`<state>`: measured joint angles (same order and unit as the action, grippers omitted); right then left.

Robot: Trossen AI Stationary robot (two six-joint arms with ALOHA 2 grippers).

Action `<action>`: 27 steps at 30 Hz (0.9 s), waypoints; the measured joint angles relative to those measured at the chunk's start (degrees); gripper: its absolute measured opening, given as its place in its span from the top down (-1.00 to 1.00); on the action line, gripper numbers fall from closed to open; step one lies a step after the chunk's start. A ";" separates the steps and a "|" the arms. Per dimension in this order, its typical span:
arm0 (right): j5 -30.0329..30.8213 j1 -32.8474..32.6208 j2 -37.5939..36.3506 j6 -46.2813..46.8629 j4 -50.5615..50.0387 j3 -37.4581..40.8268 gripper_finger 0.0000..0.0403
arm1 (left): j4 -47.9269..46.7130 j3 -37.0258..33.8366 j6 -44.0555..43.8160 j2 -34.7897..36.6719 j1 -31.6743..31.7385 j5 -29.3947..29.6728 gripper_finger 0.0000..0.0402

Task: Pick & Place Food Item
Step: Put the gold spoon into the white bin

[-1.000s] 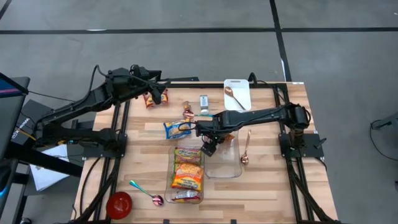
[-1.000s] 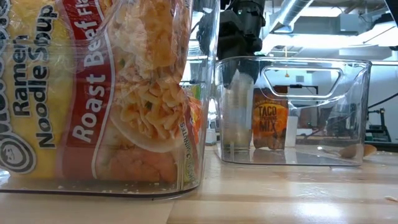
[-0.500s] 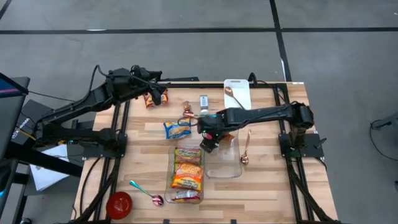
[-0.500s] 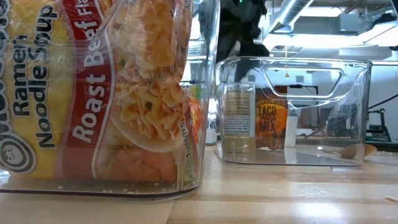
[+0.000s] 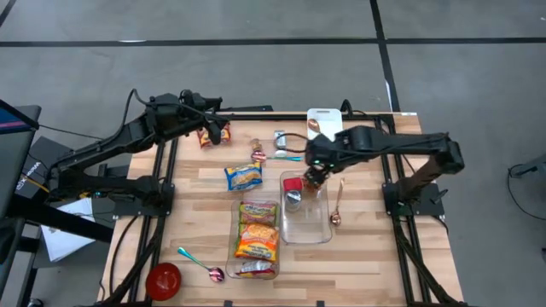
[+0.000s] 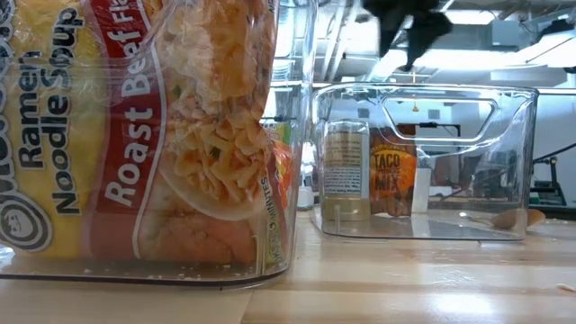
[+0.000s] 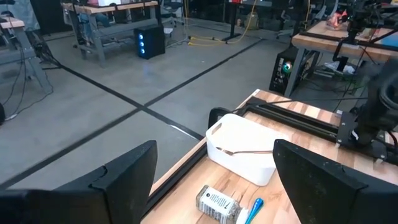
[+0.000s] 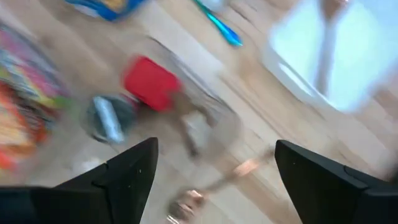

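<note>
High view: the right gripper [image 5: 313, 173] hangs empty, fingers spread apart, just above the far end of the clear plastic bin [image 5: 317, 232]. Below it stand a silver-lidded jar [image 5: 293, 199] and an orange-brown packet [image 5: 293, 183] (the taco mix), so placing looks done. Loose noodle packet [image 5: 244, 176] remains beside it. The left gripper [image 5: 217, 130] waits apart, open.

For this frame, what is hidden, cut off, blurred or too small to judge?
- Right wrist view: motion blur; the red-lidded item can't be identified.
- Low view: the ramen pack is cut off by the edge and hides the table's left side.
- High view: the left gripper covers part of a packet, too small to read.
</note>
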<state>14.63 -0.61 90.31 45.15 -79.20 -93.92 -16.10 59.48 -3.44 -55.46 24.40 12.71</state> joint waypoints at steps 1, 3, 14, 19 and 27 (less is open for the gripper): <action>0.28 0.02 -0.99 0.85 -1.41 0.87 -0.57 | -0.33 0.00 0.00 0.00 0.00 0.00 -0.56; 0.27 0.03 -3.31 2.99 -3.06 3.73 -0.57 | -1.37 0.00 -0.02 0.00 0.00 0.00 -0.56; -4.29 -3.79 -17.82 17.11 -1.37 22.09 -0.57 | -3.16 0.00 -4.62 -0.02 0.00 -4.84 -0.56; -4.26 -6.89 -23.65 25.70 -0.29 26.78 -0.57 | -3.23 0.00 -7.94 -0.02 -0.04 -5.66 -0.56; -4.42 -8.79 -25.34 35.31 5.79 31.83 -0.57 | -2.50 0.00 -9.53 -0.02 -0.04 -5.68 -0.56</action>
<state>10.21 -9.40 64.97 80.46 -73.41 -62.08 -18.60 59.48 -12.97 -55.48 24.36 7.03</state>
